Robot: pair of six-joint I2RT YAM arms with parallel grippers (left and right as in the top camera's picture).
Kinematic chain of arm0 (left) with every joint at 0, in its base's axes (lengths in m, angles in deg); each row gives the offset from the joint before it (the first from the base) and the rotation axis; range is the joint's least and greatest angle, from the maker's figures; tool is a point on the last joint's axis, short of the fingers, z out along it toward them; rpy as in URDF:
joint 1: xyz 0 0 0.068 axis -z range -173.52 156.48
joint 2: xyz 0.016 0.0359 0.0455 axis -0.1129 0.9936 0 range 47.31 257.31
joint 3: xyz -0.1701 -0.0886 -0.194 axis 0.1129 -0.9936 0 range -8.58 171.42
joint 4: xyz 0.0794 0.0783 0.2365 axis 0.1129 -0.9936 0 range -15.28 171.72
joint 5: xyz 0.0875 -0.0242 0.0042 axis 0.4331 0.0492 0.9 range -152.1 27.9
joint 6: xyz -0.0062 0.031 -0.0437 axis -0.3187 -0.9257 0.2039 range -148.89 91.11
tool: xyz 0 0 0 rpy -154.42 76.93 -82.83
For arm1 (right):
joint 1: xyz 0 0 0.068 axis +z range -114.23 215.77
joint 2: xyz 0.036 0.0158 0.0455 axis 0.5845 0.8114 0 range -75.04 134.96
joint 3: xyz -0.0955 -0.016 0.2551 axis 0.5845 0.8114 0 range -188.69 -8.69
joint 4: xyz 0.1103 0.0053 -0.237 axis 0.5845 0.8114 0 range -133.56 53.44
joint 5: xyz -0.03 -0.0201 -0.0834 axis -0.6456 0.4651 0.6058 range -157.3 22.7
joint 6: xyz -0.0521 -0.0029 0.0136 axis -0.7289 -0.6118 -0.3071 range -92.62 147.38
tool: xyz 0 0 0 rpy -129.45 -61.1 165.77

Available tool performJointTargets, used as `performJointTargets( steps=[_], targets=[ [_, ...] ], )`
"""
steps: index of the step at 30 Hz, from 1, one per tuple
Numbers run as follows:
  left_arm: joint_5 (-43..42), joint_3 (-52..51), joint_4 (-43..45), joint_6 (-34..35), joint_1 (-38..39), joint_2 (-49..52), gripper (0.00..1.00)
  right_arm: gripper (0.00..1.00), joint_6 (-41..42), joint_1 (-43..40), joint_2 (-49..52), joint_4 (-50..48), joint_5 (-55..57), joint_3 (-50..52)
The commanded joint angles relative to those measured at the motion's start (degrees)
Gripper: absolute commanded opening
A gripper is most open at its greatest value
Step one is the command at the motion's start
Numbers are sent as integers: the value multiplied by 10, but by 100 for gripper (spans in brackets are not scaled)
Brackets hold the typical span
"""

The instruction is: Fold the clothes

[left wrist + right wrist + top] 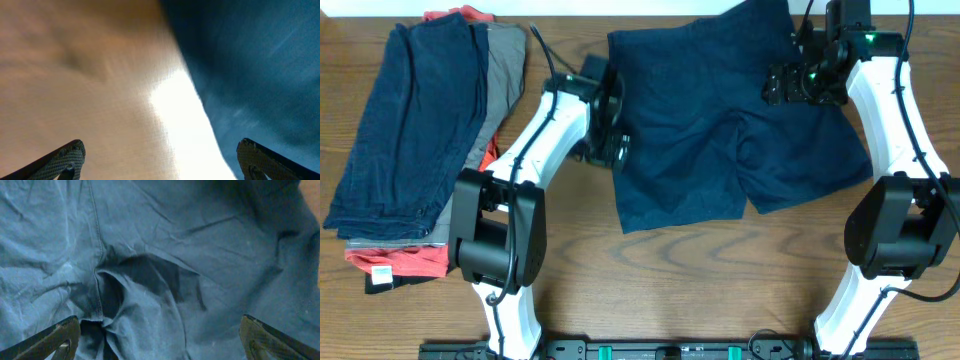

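left hand hangs with its fingers wide apart over the left edge of the navy shorts, gripping nothing; bare desk and cloth both show beneath it. right hand is likewise spread apart and empty, above a creased seam toward the far right of the shorts. the shorts lie spread out mid-desk, legs pointing near. well apart at the left lies a pile of folded clothes, navy on top, grey and orange-red below.
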Motion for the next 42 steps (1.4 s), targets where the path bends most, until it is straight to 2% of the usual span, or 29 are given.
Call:
performJointTargets(
  steps=[1,10,17,19,23,24,28,29,31,36,42],
  targets=[
    [-19,-38,-11,5,-3,5,98,99,4,-1,4,5,-7,3],
    [-175,-104,30,-101,-2,5,98,99,4,-1,4,0,-7,5],
    [-207,-155,74,-103,-2,5,96,99,4,-1,5,-9,-7,14],
    [-236,-169,83,-100,-2,5,87,99,4,-1,5,-9,-7,17],
    [-252,-186,92,-71,4,5,51,99,4,-1,5,-9,-7,26],
    [-252,-187,92,-64,6,5,45,99,4,-1,5,-9,-7,28],
    [-233,-187,90,-28,20,5,36,99,6,-1,5,-7,-7,36],
    [-220,-187,90,-16,24,5,28,98,7,-1,5,-6,-7,37],
    [-182,-187,88,14,30,5,6,97,8,-1,5,-5,-7,38],
    [-65,-187,66,78,21,2,6,95,8,-1,5,-2,-7,38],
    [-6,-187,50,105,-29,-38,6,94,8,-1,5,11,-7,38]
  ],
)
